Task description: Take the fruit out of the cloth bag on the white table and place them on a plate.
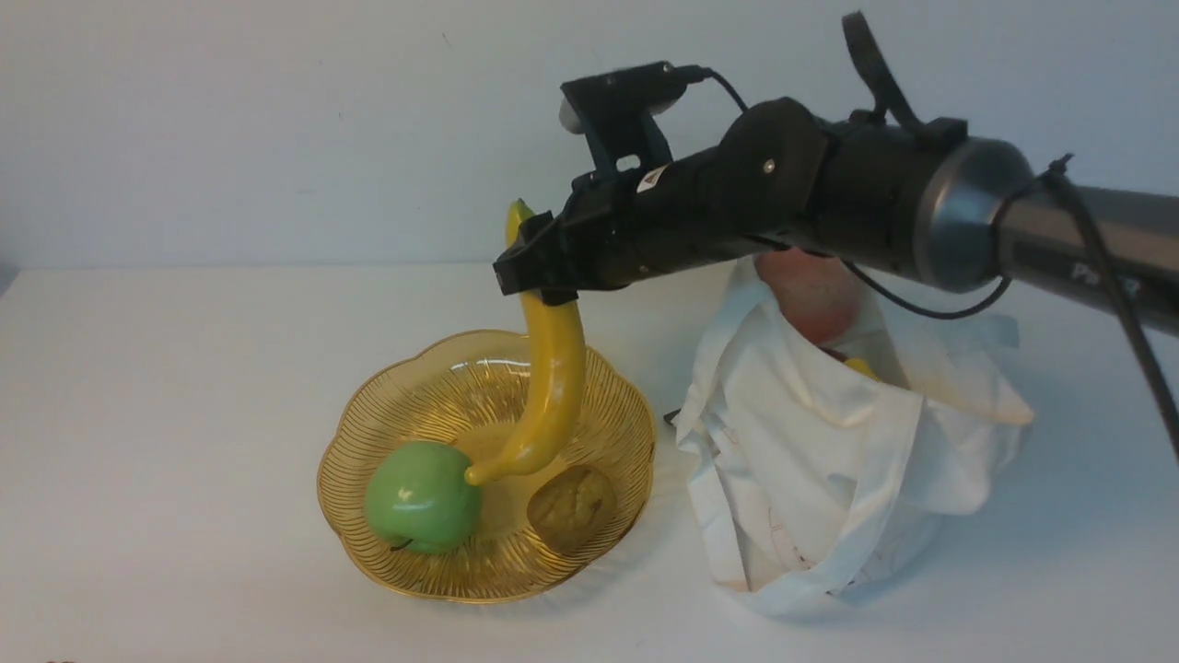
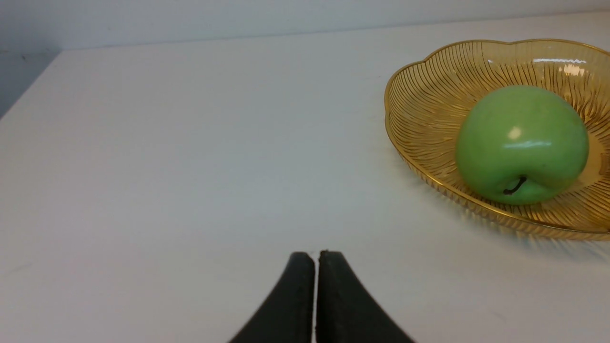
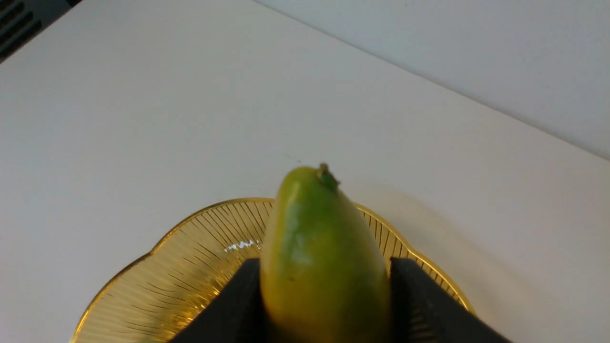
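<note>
Front view | right pincer (image 1: 537,273) grips banana (image 1: 555,387) near-vertical, lower tip in plate (image 1: 387,564) | left pincer (image 2: 315,255) closed

In the plate (image 1: 414,387), the green apple (image 1: 422,497) fills the near-left part and the brown lump (image 1: 571,506) the near-right. The banana (image 1: 553,387), clamped in your right hand (image 1: 539,272), hangs down between them with its tip just beside the apple. The plate's far half lies bare. Right of the plate the cloth bag (image 1: 811,460) stands close, with only a narrow strip of bench (image 1: 184,368) between. Left of the plate and beyond it the bench is open; your left hand (image 2: 315,253) is off the front view's near edge, jaws together.
</note>
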`<state>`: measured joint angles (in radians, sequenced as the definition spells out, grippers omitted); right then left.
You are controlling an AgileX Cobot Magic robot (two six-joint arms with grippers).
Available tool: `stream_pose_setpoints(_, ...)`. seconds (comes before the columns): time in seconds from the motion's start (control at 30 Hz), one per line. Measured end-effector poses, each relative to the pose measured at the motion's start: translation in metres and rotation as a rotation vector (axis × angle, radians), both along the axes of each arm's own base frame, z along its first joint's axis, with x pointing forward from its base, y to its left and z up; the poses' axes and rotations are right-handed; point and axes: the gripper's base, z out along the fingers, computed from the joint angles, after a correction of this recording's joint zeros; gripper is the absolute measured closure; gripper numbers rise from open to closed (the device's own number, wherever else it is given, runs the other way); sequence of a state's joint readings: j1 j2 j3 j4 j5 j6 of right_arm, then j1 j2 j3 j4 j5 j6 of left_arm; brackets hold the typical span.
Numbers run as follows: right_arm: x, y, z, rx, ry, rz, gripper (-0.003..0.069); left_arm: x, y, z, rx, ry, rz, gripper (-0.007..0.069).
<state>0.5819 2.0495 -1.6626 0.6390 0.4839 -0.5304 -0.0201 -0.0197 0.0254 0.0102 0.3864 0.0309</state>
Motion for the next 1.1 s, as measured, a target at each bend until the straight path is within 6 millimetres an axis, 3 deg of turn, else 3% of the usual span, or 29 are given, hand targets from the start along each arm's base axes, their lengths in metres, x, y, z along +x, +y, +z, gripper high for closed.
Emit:
stream_pose_setpoints(0.07, 0.004, 0.004, -0.014, -0.021, 0.018, 0.018, 0.0359, 0.000, 0.000, 0.000, 0.000, 0.000, 0.000, 0.0632)
stream_pose_setpoints(0.23, 0.008, 0.007, -0.024, -0.031, 0.032, 0.028, 0.0359, 0.000, 0.000, 0.000, 0.000, 0.000, 0.000, 0.0632)
stream_pose_setpoints(0.53, 0.009, 0.010, -0.036, -0.037, 0.063, 0.035, 0.0142, 0.000, 0.000, 0.000, 0.000, 0.000, 0.000, 0.0632)
stream_pose_setpoints(0.7, 0.008, 0.009, -0.032, -0.038, 0.063, 0.043, 0.0102, 0.000, 0.000, 0.000, 0.000, 0.000, 0.000, 0.0632)
stream_pose_setpoints(0.8, 0.002, 0.005, -0.013, -0.064, 0.021, 0.071, 0.0099, 0.000, 0.000, 0.000, 0.000, 0.000, 0.000, 0.0632)
stream_pose_setpoints(0.9, -0.007, -0.003, 0.019, -0.090, -0.039, 0.085, 0.0116, 0.000, 0.000, 0.000, 0.000, 0.000, 0.000, 0.0632)
stream_pose_setpoints(0.97, -0.018, -0.013, 0.050, -0.109, -0.083, 0.081, 0.0153, 0.000, 0.000, 0.000, 0.000, 0.000, 0.000, 0.0632)
stream_pose_setpoints(1.0, -0.028, -0.022, 0.075, -0.109, -0.111, 0.067, 0.0193, 0.000, 0.000, 0.000, 0.000, 0.000, 0.000, 0.0632)
stream_pose_setpoints(1.03, -0.030, -0.023, 0.079, -0.113, -0.124, 0.068, 0.0200, 0.000, 0.000, 0.000, 0.000, 0.000, 0.000, 0.0632)
stream_pose_setpoints(1.07, -0.045, -0.037, 0.109, -0.134, -0.162, 0.043, 0.0264, 0.000, 0.000, 0.000, 0.000, 0.000, 0.000, 0.0632)
stream_pose_setpoints(1.1, -0.049, -0.041, 0.117, -0.130, -0.176, 0.038, 0.0283, 0.000, 0.000, 0.000, 0.000, 0.000, 0.000, 0.0632)
